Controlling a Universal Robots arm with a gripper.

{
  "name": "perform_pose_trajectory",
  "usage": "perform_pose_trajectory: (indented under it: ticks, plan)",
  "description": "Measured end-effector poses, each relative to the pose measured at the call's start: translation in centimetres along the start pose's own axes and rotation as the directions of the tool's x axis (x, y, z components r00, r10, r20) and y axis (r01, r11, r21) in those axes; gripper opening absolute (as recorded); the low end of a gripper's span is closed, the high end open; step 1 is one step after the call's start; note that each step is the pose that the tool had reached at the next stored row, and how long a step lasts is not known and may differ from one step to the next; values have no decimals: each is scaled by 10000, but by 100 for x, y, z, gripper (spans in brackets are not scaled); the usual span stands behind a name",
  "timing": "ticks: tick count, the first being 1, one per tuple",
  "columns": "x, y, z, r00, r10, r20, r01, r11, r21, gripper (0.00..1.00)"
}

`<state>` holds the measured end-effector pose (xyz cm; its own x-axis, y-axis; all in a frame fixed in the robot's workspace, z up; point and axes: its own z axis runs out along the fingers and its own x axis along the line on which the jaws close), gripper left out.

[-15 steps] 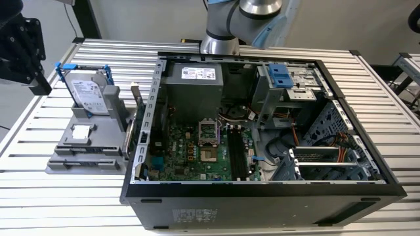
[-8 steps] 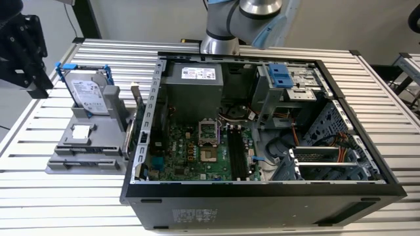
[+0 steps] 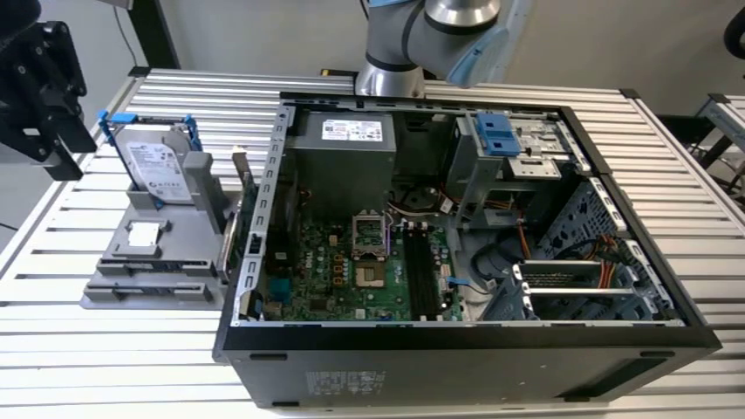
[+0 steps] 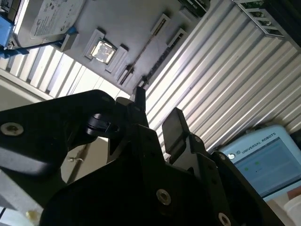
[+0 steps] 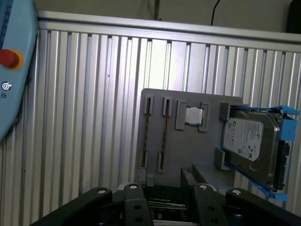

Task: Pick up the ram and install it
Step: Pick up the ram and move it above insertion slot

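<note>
Black metal is being shown at the exterior view's left, where the gripper is being held just off the side of the grey holder, likely so its parts are being looked at from above. In both wrist views its fingers are being held apart, with nothing between them. On the holder, the hard drive is being propped up in its blue frame, and the ram is being stood on its thin edge, likely so it can be pinched easily. Further right, the computer case is being shown lying open, and the long black slots on its green board are being shown bare.
</note>
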<state>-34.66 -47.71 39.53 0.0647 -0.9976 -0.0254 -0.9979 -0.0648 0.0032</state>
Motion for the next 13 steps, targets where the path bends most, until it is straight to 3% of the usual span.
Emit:
perform_pose_trajectory:
  ticks: [9, 13]
  plan:
    - [-7, -1, 108, 10000, 10, 0, -10, 10000, 0, 100]
    - [-7, -1, 115, 10000, 11, -2, -11, 10000, -1, 100]
